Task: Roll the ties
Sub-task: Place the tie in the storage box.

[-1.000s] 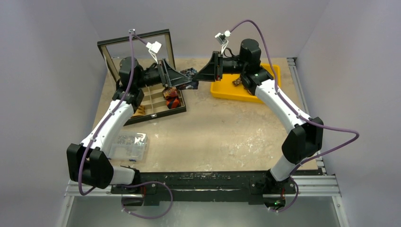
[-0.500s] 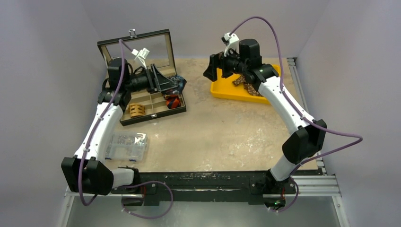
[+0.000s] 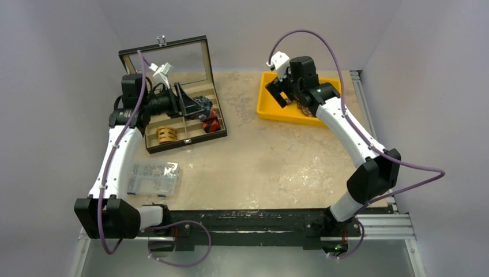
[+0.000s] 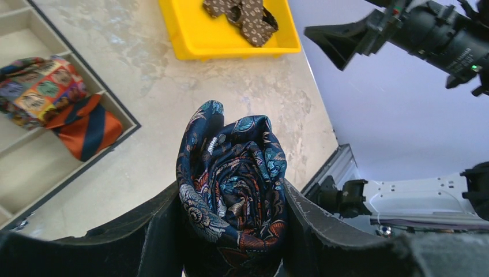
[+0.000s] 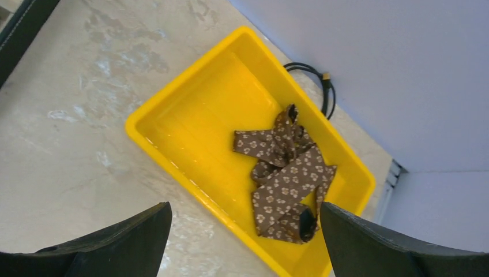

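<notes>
Your top view looks down from 6 o'clock over the whole table [image 3: 259,167]. Left wrist faces 3 o'clock, low and close; right wrist hangs above; all share the tray [image 4: 190,32].

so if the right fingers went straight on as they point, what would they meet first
probably the brown dotted tie in the yellow tray, or the tray floor beside it; depth is unclear

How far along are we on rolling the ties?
Done: three rolled ties sit in the box: a tan coil, a red-orange striped roll and a patchwork roll. In hand: the left gripper is shut on a rolled navy floral tie, not yet in the box. Left: the brown dotted tie lies unrolled in the yellow tray, below the open right gripper.
</notes>
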